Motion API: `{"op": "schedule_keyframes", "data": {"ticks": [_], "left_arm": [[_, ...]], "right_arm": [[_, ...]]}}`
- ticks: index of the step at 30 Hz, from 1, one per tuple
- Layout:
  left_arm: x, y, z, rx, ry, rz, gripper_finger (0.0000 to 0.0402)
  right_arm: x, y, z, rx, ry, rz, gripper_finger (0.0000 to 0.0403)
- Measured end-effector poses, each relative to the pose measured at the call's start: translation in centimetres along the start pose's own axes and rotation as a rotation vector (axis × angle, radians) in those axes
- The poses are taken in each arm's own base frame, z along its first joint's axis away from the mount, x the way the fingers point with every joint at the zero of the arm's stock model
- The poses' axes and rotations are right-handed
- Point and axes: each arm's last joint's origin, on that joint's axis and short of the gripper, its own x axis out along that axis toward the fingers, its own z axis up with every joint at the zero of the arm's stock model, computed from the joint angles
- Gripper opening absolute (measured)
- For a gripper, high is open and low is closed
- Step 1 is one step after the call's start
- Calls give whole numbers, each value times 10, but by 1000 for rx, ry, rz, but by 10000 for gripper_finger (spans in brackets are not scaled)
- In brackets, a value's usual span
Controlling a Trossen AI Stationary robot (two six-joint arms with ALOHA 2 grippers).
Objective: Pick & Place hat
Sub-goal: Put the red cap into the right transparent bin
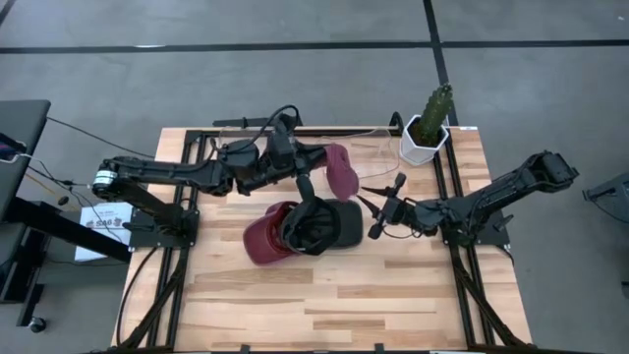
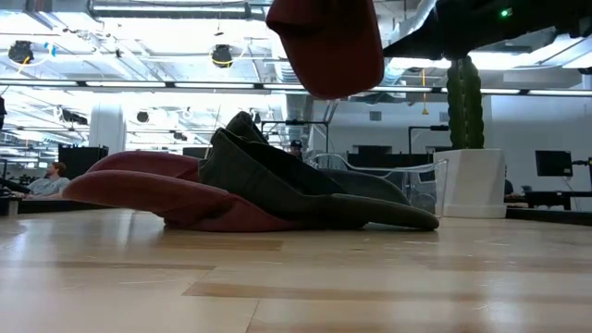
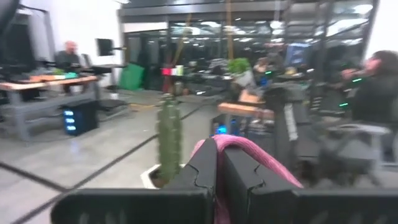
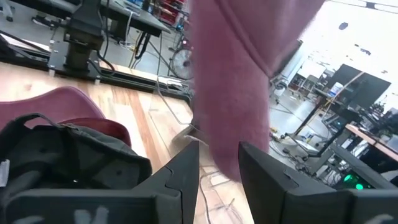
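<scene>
High view: left hand (image 1: 313, 169) grips pink hat (image 1: 341, 169) above the table (image 1: 393, 295).

The left gripper (image 3: 221, 177) is seen with its two dark fingers (image 3: 202, 171) pressed together, and a fold of pink hat (image 3: 249, 152) is pinched between them, draped over toward three o'clock. Just beyond, at about eleven o'clock from the fingertips, a green cactus (image 3: 168, 134) is seen standing upright in a white pot (image 3: 151, 178), only partly shown. Farther back, a blurred office is taken in: a person (image 3: 68, 57) is seated at a desk (image 3: 43, 84) at nine o'clock, and another person (image 3: 376, 84) is glimpsed at three o'clock.
</scene>
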Motion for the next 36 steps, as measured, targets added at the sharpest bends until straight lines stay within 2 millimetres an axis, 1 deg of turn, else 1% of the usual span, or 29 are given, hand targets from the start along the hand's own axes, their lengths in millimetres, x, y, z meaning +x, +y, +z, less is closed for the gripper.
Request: {"op": "schedule_keyframes", "data": {"ticks": [4,14,17,22,25,26,28,29,33,36], "left_arm": [[-2,-7,2,-37,-22,-83,10],[-4,-17,1,-41,-26,-117,10],[1,-22,-6,-39,-13,-123,10],[14,-27,-28,-16,46,-118,10],[19,-28,-35,-7,63,-116,10],[19,-29,-36,-6,67,-116,10],[19,-29,-36,-6,63,-117,10],[18,-29,-35,-6,62,-117,10],[15,-27,-30,1,52,-117,10],[14,-28,-29,65,49,-122,11]], "right_arm": [[3,-3,-2,25,12,-18,102],[5,-5,-2,30,17,-31,102],[5,-5,-2,35,12,-34,102],[5,-6,-1,36,8,-37,98],[5,-7,-2,37,22,-73,78],[4,-7,-2,37,31,-92,65],[3,-6,-3,29,48,-112,26],[3,-5,-3,23,53,-111,14],[1,-4,-2,26,50,-108,7],[0,-3,-2,26,47,-104,5]]}}
